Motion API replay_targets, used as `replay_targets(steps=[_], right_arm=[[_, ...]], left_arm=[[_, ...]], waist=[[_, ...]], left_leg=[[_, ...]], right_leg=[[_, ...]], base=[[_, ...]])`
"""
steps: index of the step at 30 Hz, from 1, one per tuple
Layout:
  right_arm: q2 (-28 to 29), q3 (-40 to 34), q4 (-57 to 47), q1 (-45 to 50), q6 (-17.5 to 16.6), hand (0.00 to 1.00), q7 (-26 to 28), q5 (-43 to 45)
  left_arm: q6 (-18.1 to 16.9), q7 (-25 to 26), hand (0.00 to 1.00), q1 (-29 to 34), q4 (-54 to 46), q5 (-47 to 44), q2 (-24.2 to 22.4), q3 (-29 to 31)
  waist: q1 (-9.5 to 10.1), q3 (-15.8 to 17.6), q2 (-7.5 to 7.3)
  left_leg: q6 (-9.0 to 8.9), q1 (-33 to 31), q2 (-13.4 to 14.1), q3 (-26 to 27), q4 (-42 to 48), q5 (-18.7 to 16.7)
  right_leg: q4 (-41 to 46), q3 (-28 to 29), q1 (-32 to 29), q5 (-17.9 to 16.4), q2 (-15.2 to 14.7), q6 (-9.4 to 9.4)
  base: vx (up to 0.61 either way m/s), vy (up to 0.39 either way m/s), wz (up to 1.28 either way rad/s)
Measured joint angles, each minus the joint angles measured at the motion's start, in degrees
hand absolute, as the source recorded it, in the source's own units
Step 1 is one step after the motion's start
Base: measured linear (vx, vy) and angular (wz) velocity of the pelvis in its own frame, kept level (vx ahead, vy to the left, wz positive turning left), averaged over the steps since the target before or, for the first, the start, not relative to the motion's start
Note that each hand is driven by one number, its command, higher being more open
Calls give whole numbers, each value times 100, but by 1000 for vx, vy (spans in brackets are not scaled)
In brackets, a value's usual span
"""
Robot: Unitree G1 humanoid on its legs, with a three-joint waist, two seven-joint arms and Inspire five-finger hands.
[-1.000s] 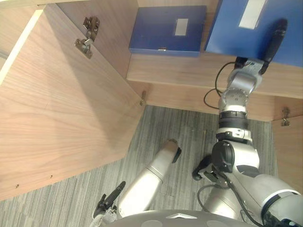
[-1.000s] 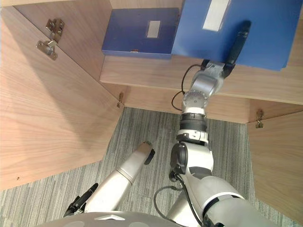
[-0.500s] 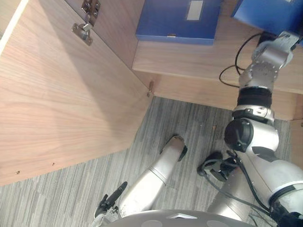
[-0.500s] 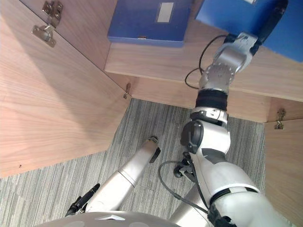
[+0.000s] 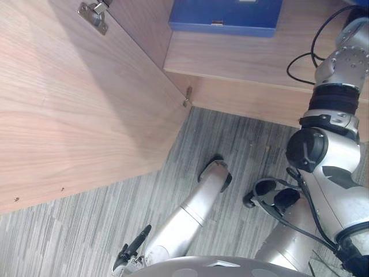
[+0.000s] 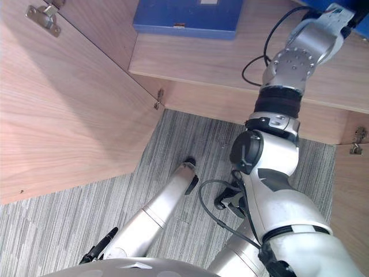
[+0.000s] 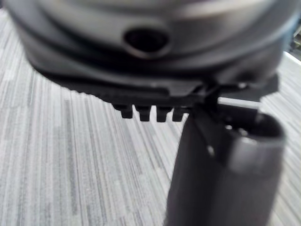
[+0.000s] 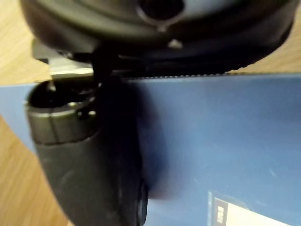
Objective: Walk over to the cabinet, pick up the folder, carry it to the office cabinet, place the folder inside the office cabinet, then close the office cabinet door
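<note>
My right hand [image 8: 94, 155] holds a blue folder [image 8: 225, 141] with a white label, the thumb pressed flat on its face, over the wooden shelf [image 5: 242, 55] of the office cabinet. The right arm [image 6: 300, 52] reaches up to the top right, where the hand runs off the edge. A second blue folder [image 5: 225, 14] lies flat on the same shelf, to the left of the arm. My left hand [image 5: 130, 254] hangs low beside me over the grey carpet, fingers straight and holding nothing.
The cabinet's left door [image 5: 75, 104] stands wide open and close on my left, with a metal hinge [image 5: 92, 10] near its top. Part of a right door [image 6: 351, 190] shows at the right edge. Striped grey carpet [image 5: 86, 231] lies below.
The camera has shifted, sliding shelf and hinge toward the top edge. My right arm has moved a little, and the held folder is now mostly out of the eye views. The left hand has moved too.
</note>
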Motion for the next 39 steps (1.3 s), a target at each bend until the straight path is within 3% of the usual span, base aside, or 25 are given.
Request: replay_targets(steps=[5,6,13,15,21,27,31,33,39], right_arm=[[-175,40,125,-133,100,0,-7,9],[-180,68,154,-154,141,100,-7,8],[-547,490,607,-238,483,100,-8,-53],[-606,650,849,-385,662,100,16,-163],[-779,1097,1145,-444,1056,100,482,-220],[-803,1193,1446,-473,1333,100,811,-262],[-949,1261,1737,-475,1965,100,1024,-1077],[-981,1423,1808,-472,2303,100,1312,-1779],[-1057,1495,1860,-465,2610,100,1976,-2285]], left_arm=[[-4,25,100,0,40,0,-7,82],[0,29,100,0,43,0,-12,136],[-5,81,100,-1,42,2,-46,486],[-9,93,100,-2,42,0,-50,513],[-2,91,100,-11,41,-50,-63,636],[-7,91,100,-20,35,-55,-61,709],[-7,51,100,-43,30,-54,-60,772],[-27,-12,100,-108,14,-58,-85,990],[-34,-163,100,-218,-84,-200,-116,1105]], waist=[[-62,23,-13],[-99,26,-18],[-174,69,-86],[-285,111,-156],[-462,205,-218],[-607,302,-271],[-646,345,-272],[-768,482,-266],[-866,547,-324]], left_leg=[[-23,5,-22,6,-140,59],[-23,5,-22,6,-158,60],[-32,8,-22,7,-234,92],[-55,-15,-20,7,-289,128],[-124,-13,78,-22,-523,263],[-140,77,179,-70,-665,310],[-127,133,313,-75,-718,323],[-116,258,360,-71,-766,330],[-66,321,533,-20,-1074,450]], right_leg=[[-20,-2,-20,2,-63,4],[-26,-2,-22,1,-65,2],[-56,-9,-37,0,-85,1],[-76,-9,-83,2,-89,2],[-282,-77,-103,71,-13,95],[-485,-182,23,181,82,25],[-688,-240,126,296,230,31],[-792,-271,279,339,274,57],[-1223,-307,356,570,457,103]], base=[[-3,43,12],[-3,71,3],[-6,78,3],[-11,70,3],[-15,84,-3],[-19,87,-5],[-41,125,-19],[-36,112,-18],[-36,106,-15]])
